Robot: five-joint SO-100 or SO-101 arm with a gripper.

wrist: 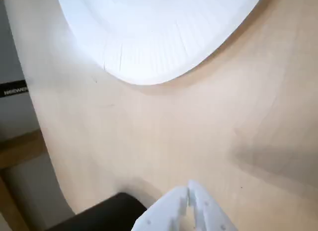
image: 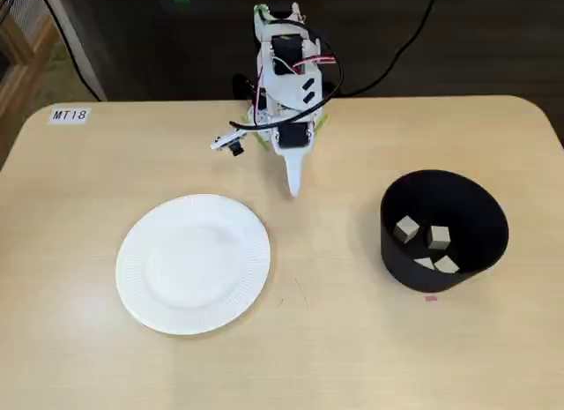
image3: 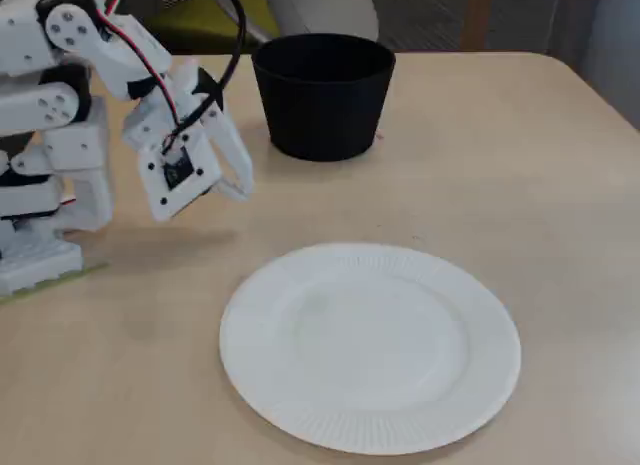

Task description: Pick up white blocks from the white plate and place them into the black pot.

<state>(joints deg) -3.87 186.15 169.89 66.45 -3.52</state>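
Hovering folded above the counter [image: 79, 339] behind the white plate [image: 193, 263], the pincer [image: 293, 186] hangs empty in a fixed view, while four white blocks [image: 406, 228] lie inside the black pot [image: 443, 230] to the plate's right. The wrist view shows the fingers [wrist: 198, 206] pressed together, nothing between them. In the other fixed view the plate is bare; any further reach would likely grasp nothing and nudge the light plate.
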